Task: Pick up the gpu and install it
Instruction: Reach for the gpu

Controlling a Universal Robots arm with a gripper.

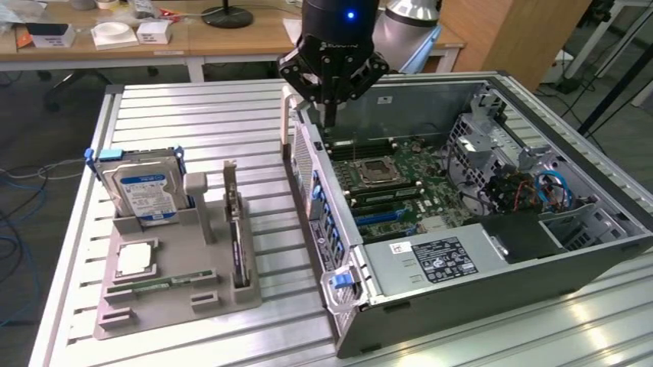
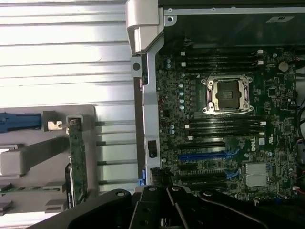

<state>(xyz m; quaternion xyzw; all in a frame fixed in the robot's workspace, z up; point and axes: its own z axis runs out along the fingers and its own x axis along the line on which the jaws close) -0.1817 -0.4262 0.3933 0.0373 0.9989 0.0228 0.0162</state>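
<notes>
Claw (image 1: 329, 121) clenched shut, I hover over the computer case's (image 1: 490, 298) wall that faces the gray holder (image 1: 164, 313). The gpu (image 1: 238, 229) stands on edge along the holder's case-side edge, its long axis parallel to that wall.

Open computer case (image 1: 490, 302) lies on side on slatted table (image 1: 183, 115); upper side uncovered, free entry from above. Inside case: motherboard (image 1: 414, 160) low and flat, open room over it. Drive cage with cable tangle (image 1: 536, 187) crowds side of case away from grey holder (image 1: 164, 302); power supply box (image 1: 439, 258) fills one end. Tall case wall with blue latches (image 1: 324, 229) stands between motherboard and holder. Narrow bare table strip between case and holder. In holder: gpu (image 1: 238, 245) upright on edge nearest case, hard drive (image 1: 148, 191) upright beyond; open air above both. Gripper (image 1: 329, 115), fingers closed, hangs over case wall.
</notes>
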